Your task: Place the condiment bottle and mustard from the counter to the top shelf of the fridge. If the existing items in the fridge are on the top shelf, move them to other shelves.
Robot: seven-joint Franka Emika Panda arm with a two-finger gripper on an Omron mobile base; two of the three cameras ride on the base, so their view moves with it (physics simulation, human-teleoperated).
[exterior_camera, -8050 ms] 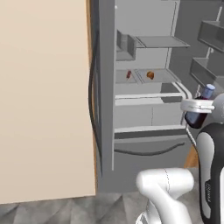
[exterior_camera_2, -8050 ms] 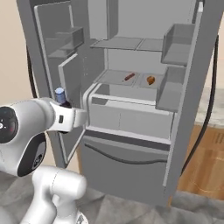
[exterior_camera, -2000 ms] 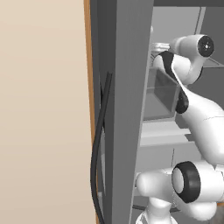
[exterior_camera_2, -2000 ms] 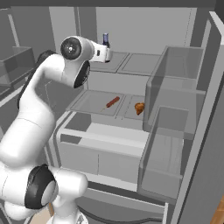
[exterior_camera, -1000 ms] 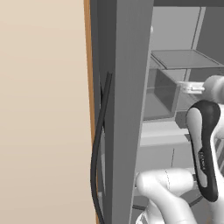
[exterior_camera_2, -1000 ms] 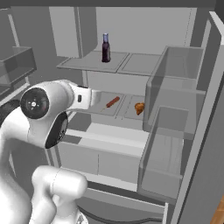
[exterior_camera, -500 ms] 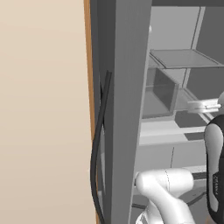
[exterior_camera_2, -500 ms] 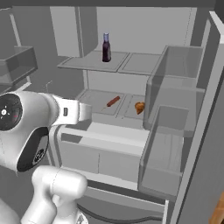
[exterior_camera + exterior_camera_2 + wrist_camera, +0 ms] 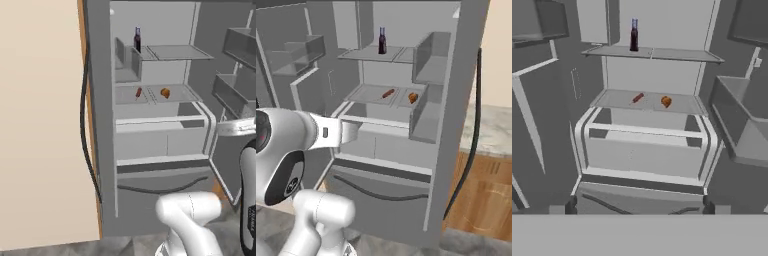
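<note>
Fridge (image 9: 652, 75) top shelf (image 9: 677, 54) bare right of condiment bottle (image 9: 634, 35).

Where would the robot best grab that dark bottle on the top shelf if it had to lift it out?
Probably around the body of the bottle, just below the narrow neck, coming straight in from the open front of the fridge. It stands upright about midway back on the shelf, so its sides are free for level fingers.
</note>
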